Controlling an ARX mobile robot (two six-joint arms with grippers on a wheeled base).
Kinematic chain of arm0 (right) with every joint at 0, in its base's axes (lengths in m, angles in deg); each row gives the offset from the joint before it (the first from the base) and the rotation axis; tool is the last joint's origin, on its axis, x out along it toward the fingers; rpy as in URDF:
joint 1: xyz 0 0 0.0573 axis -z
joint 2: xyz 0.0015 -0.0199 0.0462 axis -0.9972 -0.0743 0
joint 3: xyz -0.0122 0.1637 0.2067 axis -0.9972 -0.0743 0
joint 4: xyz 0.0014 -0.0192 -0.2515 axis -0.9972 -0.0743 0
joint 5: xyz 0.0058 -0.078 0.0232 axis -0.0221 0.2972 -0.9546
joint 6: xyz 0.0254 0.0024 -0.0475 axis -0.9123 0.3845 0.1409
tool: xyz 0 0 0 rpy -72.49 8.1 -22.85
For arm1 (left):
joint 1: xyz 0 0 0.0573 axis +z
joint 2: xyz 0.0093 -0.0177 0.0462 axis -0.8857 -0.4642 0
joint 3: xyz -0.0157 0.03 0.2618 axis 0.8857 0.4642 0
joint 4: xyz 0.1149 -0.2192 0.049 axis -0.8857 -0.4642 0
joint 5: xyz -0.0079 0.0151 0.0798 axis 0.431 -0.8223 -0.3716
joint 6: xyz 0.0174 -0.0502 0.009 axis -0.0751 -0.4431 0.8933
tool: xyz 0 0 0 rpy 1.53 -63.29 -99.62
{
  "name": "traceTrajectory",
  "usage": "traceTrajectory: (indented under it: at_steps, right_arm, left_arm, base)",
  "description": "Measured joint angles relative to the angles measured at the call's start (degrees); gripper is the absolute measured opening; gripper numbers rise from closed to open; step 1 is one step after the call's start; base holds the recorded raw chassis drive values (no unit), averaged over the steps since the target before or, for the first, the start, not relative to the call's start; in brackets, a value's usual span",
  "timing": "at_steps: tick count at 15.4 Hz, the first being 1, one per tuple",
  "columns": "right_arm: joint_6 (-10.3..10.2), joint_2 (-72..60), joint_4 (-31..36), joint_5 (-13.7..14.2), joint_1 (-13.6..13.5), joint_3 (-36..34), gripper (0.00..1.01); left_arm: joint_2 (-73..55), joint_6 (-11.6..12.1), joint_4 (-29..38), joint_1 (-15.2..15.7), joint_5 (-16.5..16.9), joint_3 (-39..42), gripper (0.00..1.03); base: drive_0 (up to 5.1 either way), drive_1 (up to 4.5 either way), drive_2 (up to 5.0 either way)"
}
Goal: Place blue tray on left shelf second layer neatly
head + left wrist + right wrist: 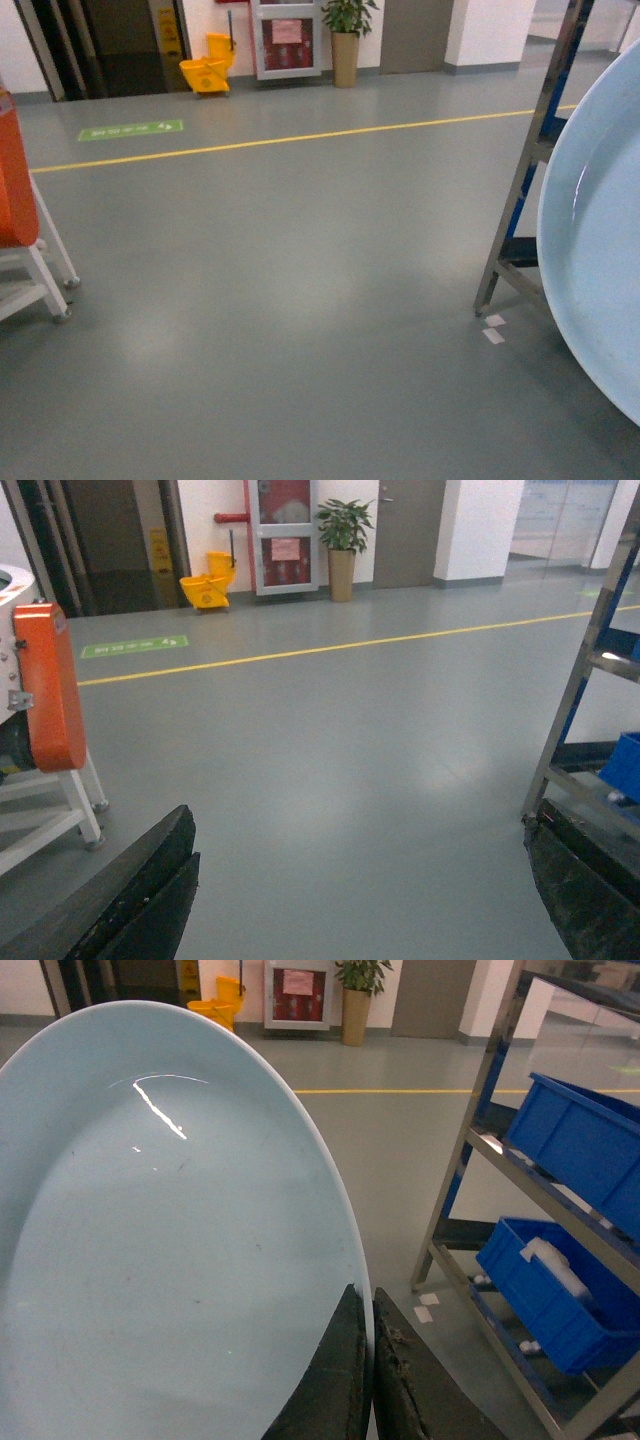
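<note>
Carrying the blue tray [170, 1260] rim-pinched in your right fingers [340, 1380], left fingers [130, 900] spread empty, you risk it slipping or clipping the shelf [470, 1140] post just beside it.

All 3 views face forward over the floor, sharing the steel rack [520, 190] and yellow line [330, 648].

The pale sky-blue glossy plastic tray [170, 1260] shows white glare streaks and tiny dark specks. The right hand [368, 1380] pinching its rim is black. On the shiny stainless-steel rack [470, 1150] at right sit deep saturated-blue plastic crates [585, 1135]. The floor [300, 250] is grey-green, crossed far off by a thin yellow line [300, 138]. A yellow mop bucket [207, 70] stands far left.
</note>
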Motion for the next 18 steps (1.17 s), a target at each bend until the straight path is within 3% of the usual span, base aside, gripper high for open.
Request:
traceTrajectory:
  at_steps: [18]
  right_arm:
    - [0.0, 0.24, -0.02, 0.0, 0.0, 0.0, 0.02]
  left_arm:
    - [0.0, 0.0, 0.07, 0.02, 0.0, 0.0, 0.98]
  base:
    - [-1.5, -1.5, -1.5]
